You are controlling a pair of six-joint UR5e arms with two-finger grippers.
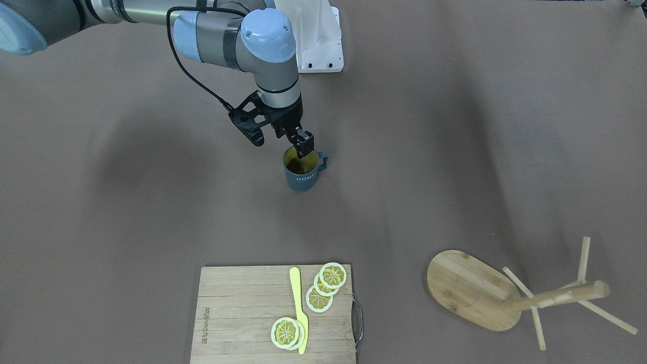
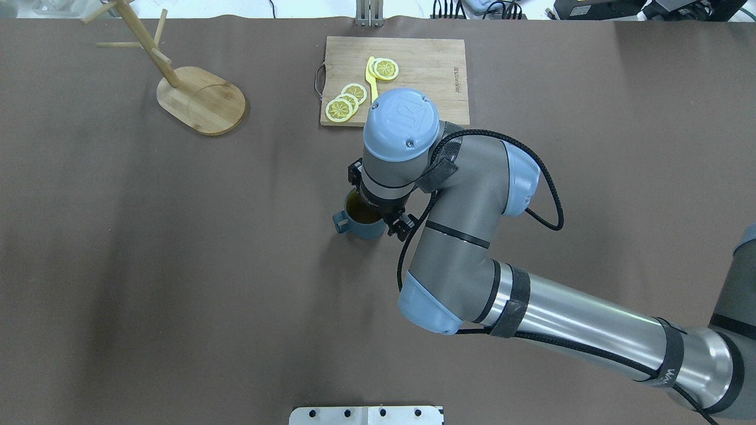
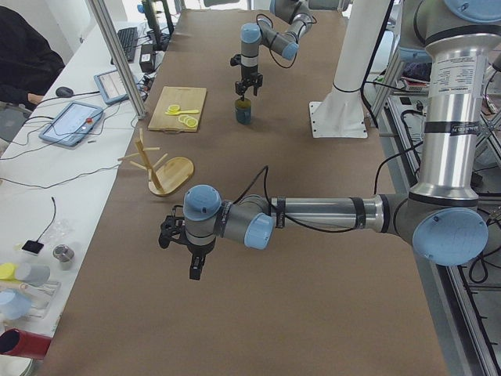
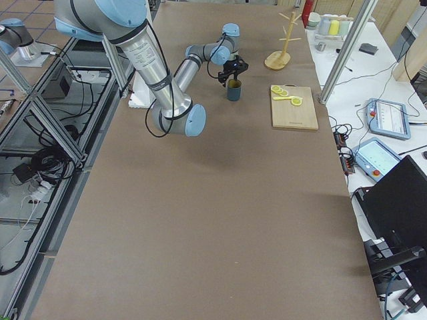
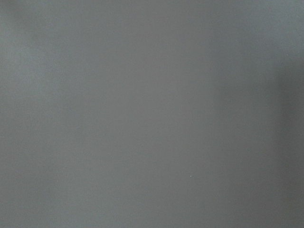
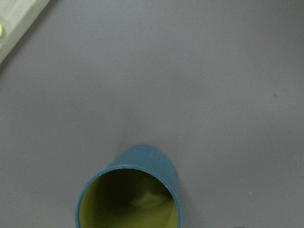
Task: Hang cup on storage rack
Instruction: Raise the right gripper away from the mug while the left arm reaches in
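The slate-blue cup (image 1: 303, 177) stands upright on the brown table, its handle toward the front view's right and its yellowish inside showing. My right gripper (image 1: 293, 144) hangs right over the cup's rim and looks open, with one finger (image 1: 304, 144) dipping into the mouth. The right wrist view shows the cup (image 6: 142, 161) from above at its bottom edge, with no fingers in it. The wooden storage rack (image 1: 470, 288) stands upright, far off at the front view's lower right. My left gripper (image 3: 192, 262) shows only in the left side view, low over bare table; I cannot tell if it is open.
A slatted cutting board (image 1: 237, 313) with lemon slices (image 1: 326, 285) and a yellow knife (image 1: 299, 308) lies at the table's operator side. A white mount plate (image 1: 318, 40) sits near the robot's base. The left wrist view shows only bare table.
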